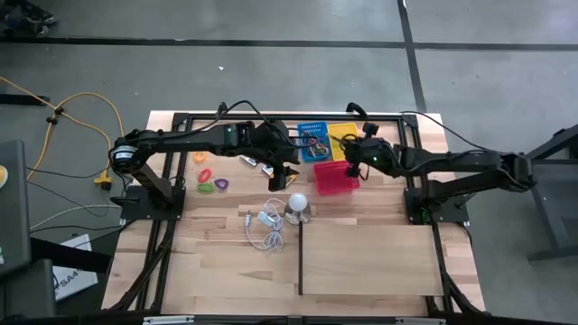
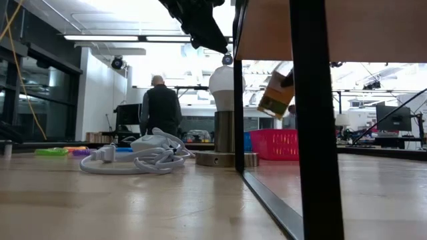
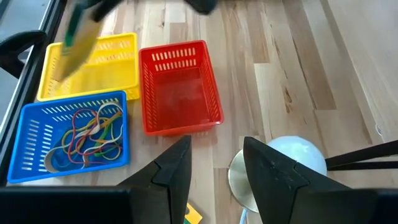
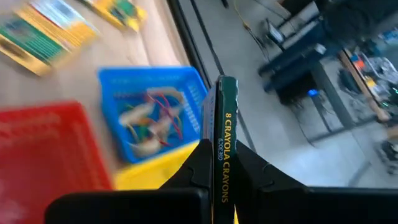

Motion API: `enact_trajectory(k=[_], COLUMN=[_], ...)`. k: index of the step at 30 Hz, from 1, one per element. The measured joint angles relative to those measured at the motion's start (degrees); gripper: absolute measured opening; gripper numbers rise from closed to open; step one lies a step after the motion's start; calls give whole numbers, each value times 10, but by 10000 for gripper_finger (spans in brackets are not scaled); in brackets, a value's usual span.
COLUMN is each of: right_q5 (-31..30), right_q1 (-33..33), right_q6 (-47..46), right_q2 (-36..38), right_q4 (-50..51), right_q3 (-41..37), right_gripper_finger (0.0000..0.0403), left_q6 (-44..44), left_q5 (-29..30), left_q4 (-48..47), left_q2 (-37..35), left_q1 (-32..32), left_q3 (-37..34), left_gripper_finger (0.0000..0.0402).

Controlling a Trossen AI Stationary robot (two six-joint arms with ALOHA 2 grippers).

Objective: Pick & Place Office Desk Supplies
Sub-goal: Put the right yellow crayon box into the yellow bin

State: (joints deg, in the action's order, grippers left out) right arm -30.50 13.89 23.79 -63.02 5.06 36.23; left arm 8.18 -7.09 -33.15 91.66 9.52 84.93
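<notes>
Right gripper [image 4: 219, 163] clamps a crayon box [image 4: 222, 134]; carry it level over the yellow basket [image 3: 93, 65] before releasing, while left gripper [image 3: 214, 165] hangs open

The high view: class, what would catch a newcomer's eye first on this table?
Three small baskets sit close together near the table's far edge: a blue basket of rubber bands, a yellow basket and a red basket. Above them the right gripper clamps a crayon box.
</notes>
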Motion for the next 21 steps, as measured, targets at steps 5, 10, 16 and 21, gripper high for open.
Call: enact_trajectory(k=[5, 10, 16, 21], right_q5=[16, 113, 140, 143], right_q1=[61, 115, 144, 155], right_q6=[54, 82, 94, 103], right_q2=[-20, -24, -27, -34], right_q4=[-1, 0, 7, 16], right_q3=[0, 0, 0, 0], right_gripper_finger=[17, 17, 17, 17], left_q6=[-2, -3, -13, -20], left_q5=[-21, -24, -26, -56], left_q4=[-1, -13, -21, -26], left_q2=[0, 0, 5, 20], left_q1=[0, 0, -1, -4], left_q3=[0, 0, 0, -1], left_gripper_finger=[140, 140, 140, 140])
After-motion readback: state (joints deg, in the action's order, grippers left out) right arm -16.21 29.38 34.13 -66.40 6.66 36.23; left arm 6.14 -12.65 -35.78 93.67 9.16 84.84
